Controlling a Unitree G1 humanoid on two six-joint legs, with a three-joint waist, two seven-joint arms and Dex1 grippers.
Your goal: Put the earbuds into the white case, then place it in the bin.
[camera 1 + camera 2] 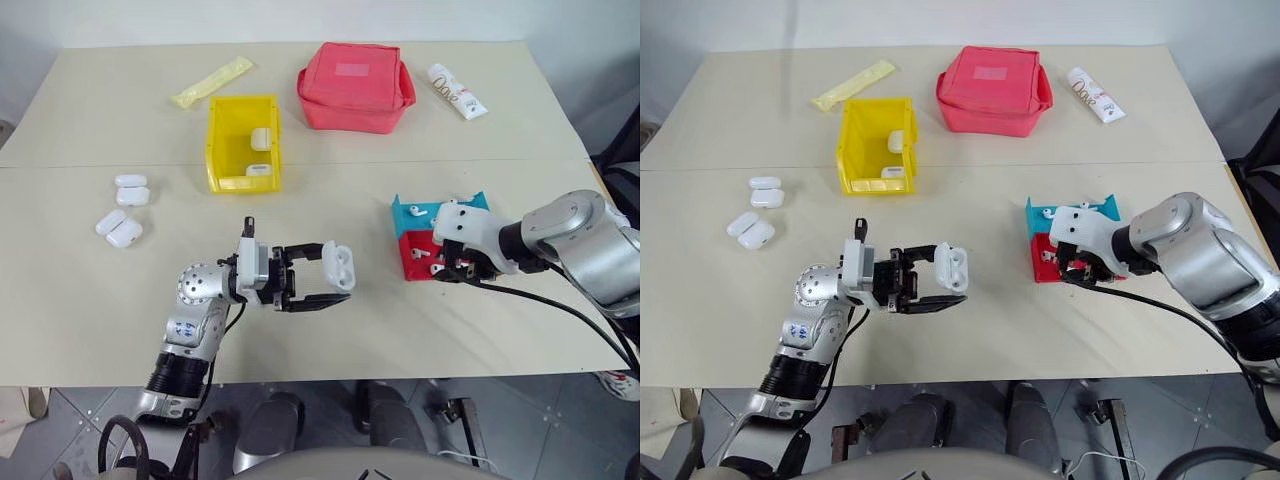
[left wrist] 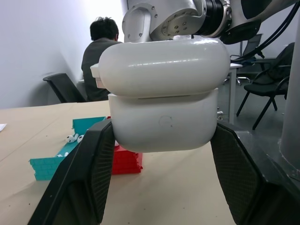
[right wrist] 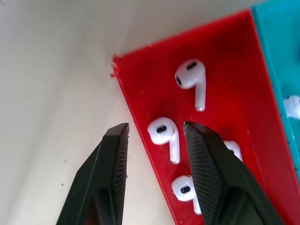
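Earbud (image 3: 165, 135) in the red tray (image 3: 225, 56) lies between the spread right gripper (image 3: 157, 140) jaws, stem along them; left gripper (image 1: 318, 275) pinches the case (image 1: 338, 265).

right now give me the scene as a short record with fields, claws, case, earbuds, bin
left claw: shut on the white case, held above the table, lid open
right claw: open, over the red tray, one finger each side of the tray's wall and one earbud
earbuds: several loose in the red tray, more in the blue tray
bin: yellow, holds two white cases already
spare cases: two on the table, on the robot's left
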